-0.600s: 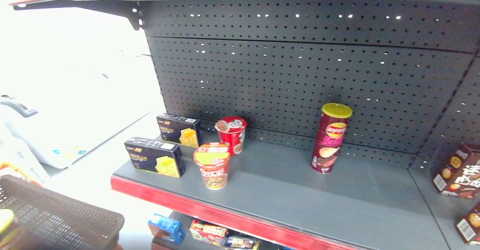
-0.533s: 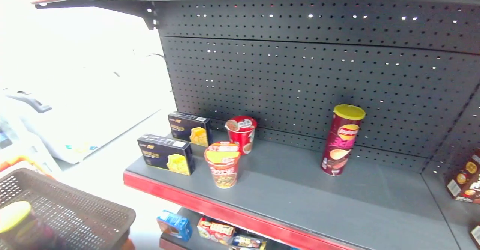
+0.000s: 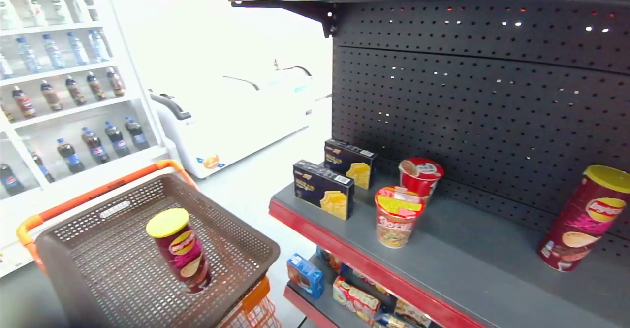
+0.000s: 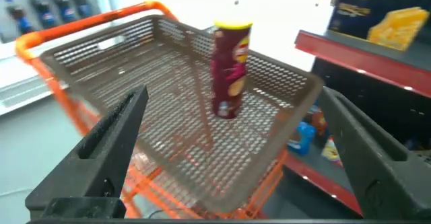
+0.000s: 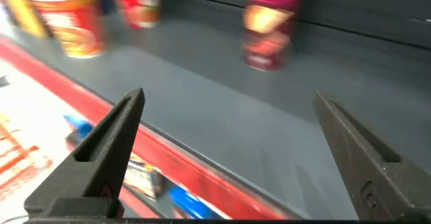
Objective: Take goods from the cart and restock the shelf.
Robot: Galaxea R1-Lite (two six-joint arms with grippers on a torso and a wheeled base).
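A maroon chip can with a yellow lid (image 3: 179, 250) stands slightly tilted in the brown mesh basket (image 3: 98, 269) of an orange-framed cart. In the left wrist view, my left gripper (image 4: 232, 99) hangs open above the basket (image 4: 135, 69), short of the can (image 4: 229, 69), holding nothing. My right gripper (image 5: 229, 99) is open and empty over the grey shelf (image 5: 222, 123), facing a matching chip can (image 5: 269, 29). That can (image 3: 581, 219) stands at the right of the shelf board (image 3: 443, 278).
Two dark boxes (image 3: 323, 195) (image 3: 350, 163) and two noodle cups (image 3: 396, 217) (image 3: 420, 176) stand at the shelf's left end. Packets lie on the lower shelf (image 3: 354, 301). A drinks cooler (image 3: 64, 96) and a white chest freezer (image 3: 231, 121) stand behind the cart.
The head camera has swung left, so the cart basket with its chip can has come fully into view. The goods on the shelf keep their places.
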